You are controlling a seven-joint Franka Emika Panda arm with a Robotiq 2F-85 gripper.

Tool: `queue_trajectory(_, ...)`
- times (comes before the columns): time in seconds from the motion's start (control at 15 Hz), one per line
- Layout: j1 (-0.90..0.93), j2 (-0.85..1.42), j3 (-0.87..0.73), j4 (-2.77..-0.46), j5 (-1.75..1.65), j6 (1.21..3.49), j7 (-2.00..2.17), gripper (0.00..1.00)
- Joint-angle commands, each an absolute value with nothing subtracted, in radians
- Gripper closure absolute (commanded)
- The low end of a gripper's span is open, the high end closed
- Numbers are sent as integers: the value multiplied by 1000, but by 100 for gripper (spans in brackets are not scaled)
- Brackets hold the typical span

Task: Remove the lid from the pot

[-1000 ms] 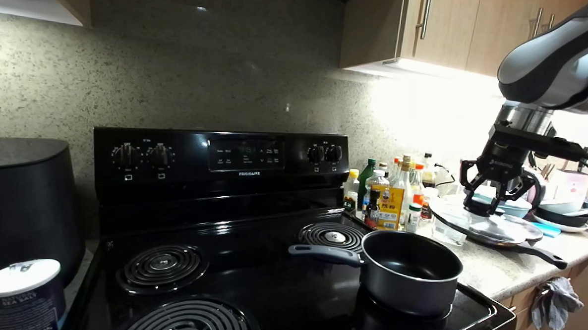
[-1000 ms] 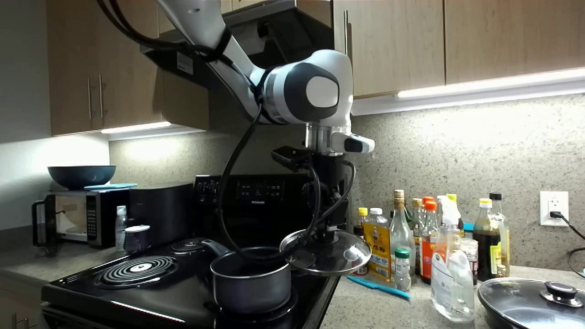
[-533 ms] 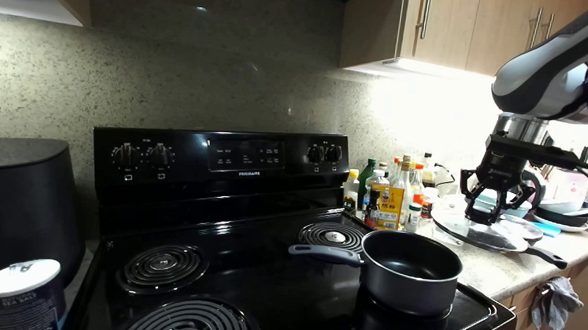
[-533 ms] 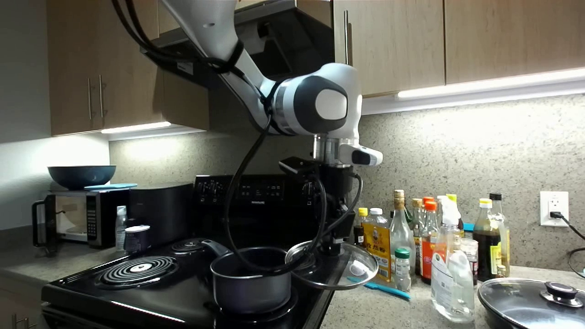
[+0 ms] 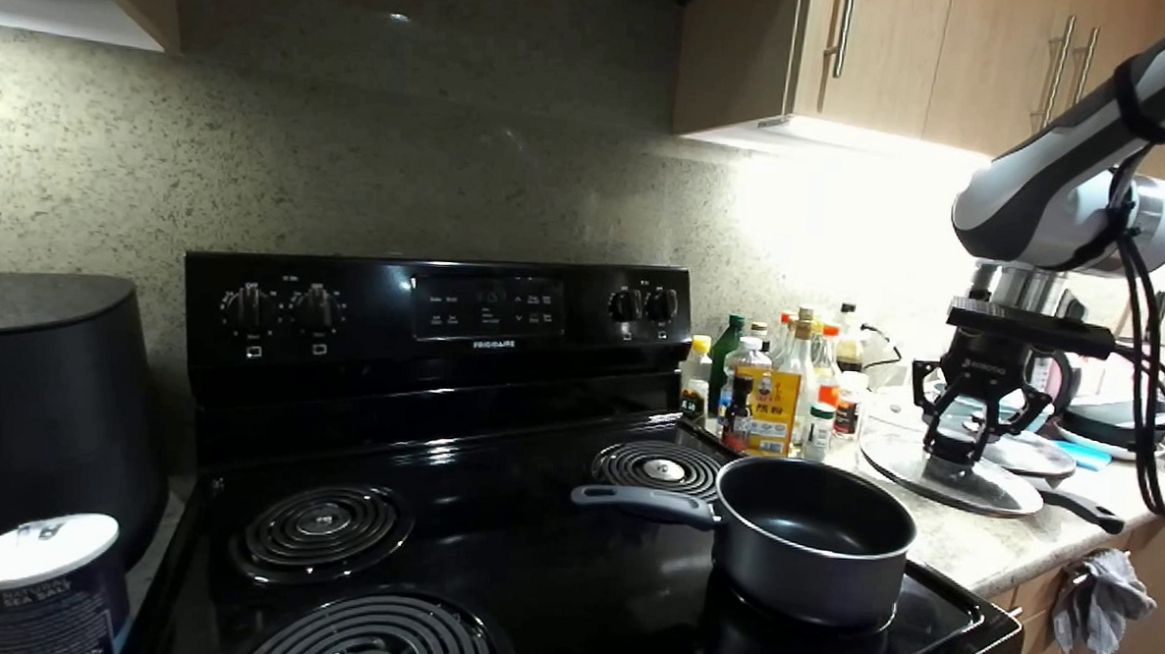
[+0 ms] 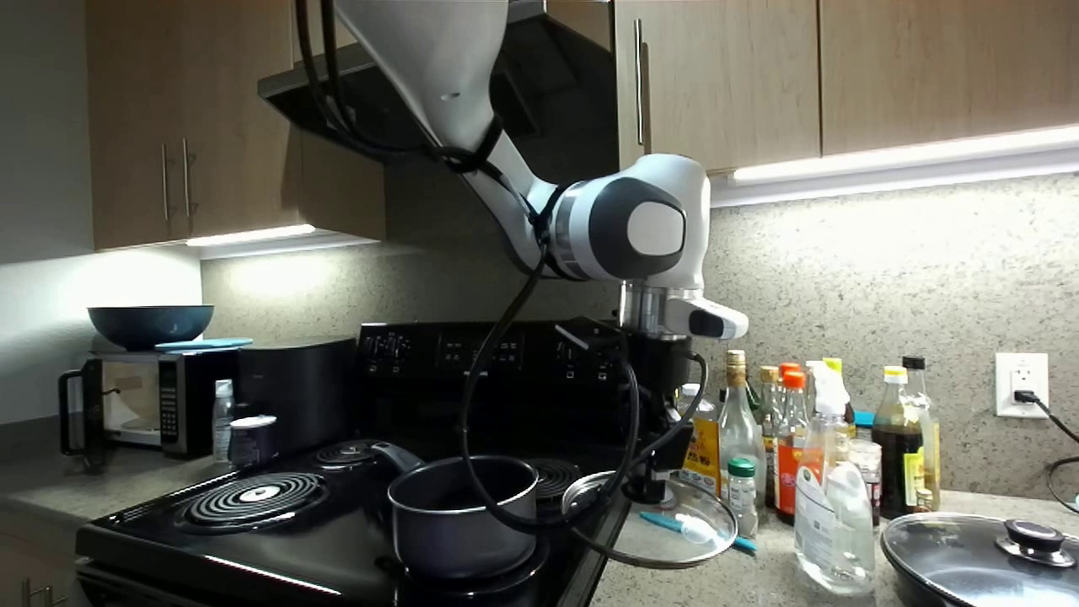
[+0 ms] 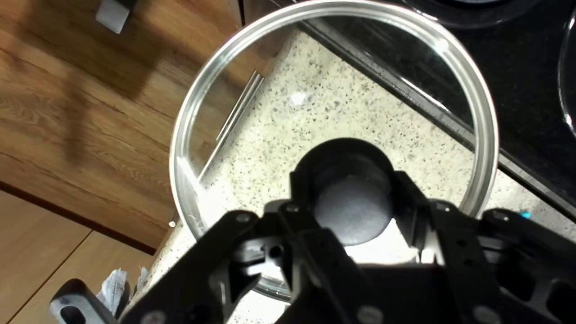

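Observation:
The lid, clear glass with a shiny metal rim, is off the pot in both exterior views (image 5: 998, 490) (image 6: 674, 544) and fills much of the wrist view (image 7: 333, 108). My gripper (image 5: 953, 451) (image 6: 647, 489) (image 7: 350, 189) is shut on its dark centre knob (image 7: 353, 211), a finger on each side. The lid hangs over the countertop beside the stove, partly over the stove edge in the wrist view. Whether it touches the countertop I cannot tell. The dark grey pot (image 5: 807, 578) (image 6: 464, 539) stands uncovered on the stove's front burner, its inside bare.
A lidded pan (image 6: 936, 548) sits on the counter; its handle (image 5: 1081, 506) sticks out over the edge. Bottles and a yellow box (image 5: 774, 409) line the wall. A spray bottle (image 6: 834, 514) and blue knife (image 6: 742, 541) lie near the lid. A cloth (image 5: 1106, 601) hangs below.
My gripper and the lid have moved down and away from the pot, further over the countertop. The gripper has stayed shut on the knob. The pot has not moved.

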State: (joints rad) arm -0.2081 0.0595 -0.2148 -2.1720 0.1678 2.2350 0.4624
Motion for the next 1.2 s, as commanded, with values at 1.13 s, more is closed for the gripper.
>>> queue_trajectory(1.13, -196, 350, -233, -1929, 172, 2180, 632, 52)
